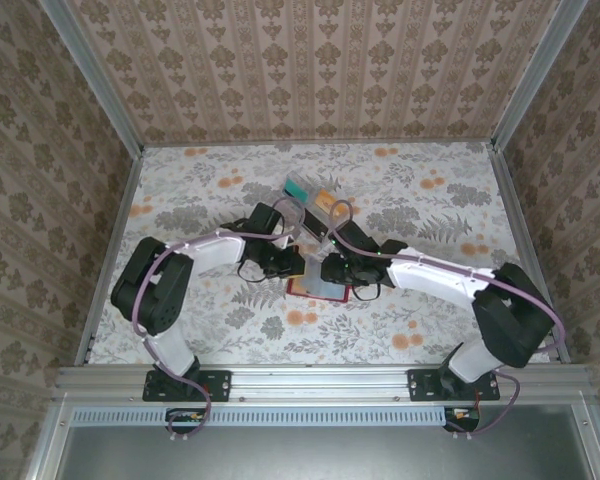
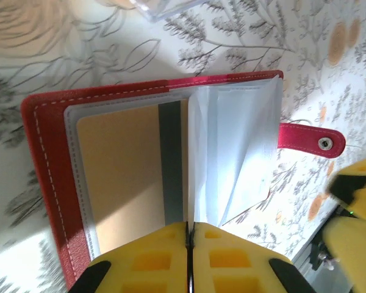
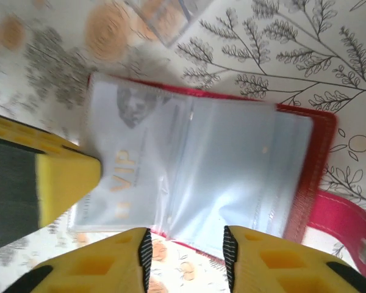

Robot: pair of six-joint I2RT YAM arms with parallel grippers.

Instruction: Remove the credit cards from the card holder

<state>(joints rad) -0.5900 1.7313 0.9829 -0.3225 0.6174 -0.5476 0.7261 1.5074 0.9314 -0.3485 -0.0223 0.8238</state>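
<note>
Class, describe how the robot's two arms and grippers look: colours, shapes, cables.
Both the left arm and right arm have white links, bulky black joints and lilac cables looping along them. The left gripper and right gripper have yellow block fingers with square recesses; the right's show black ribbed inner pads.

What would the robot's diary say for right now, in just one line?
card holder: lying open | credit cards: inside clear sleeves | left gripper: shut at sleeves' edge | right gripper: open over holder's edge
</note>
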